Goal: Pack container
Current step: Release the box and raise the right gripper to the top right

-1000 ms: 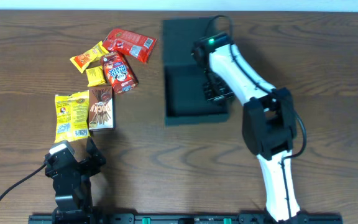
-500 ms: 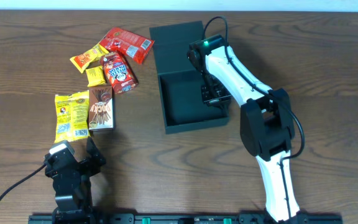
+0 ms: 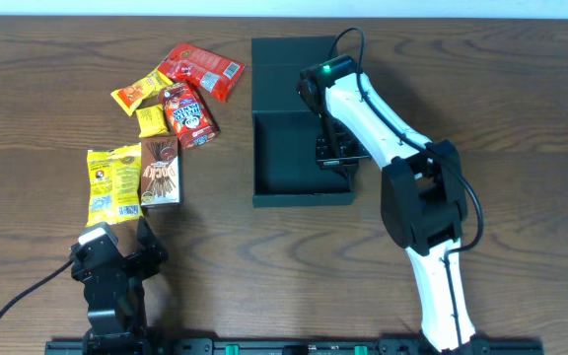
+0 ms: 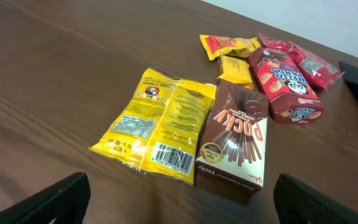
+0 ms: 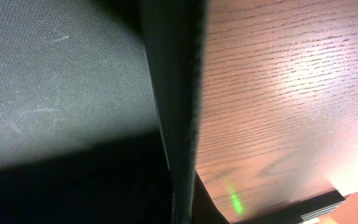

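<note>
Since the earlier frames, the container (image 3: 286, 148) has swung from a slight tilt and slid a little left and toward the near edge of the table (image 3: 264, 276). I now read it as square to the table, right of centre, with its flap lid (image 3: 284, 61) laid open on the far side. The right gripper (image 3: 335, 148) is clamped on the container's right wall (image 5: 173, 93). The left gripper (image 3: 118, 242) sits at the near left, jaws wide apart and holding nothing. The Pocky box (image 4: 234, 140) and yellow packet (image 4: 157, 124) lie just ahead of it.
</note>
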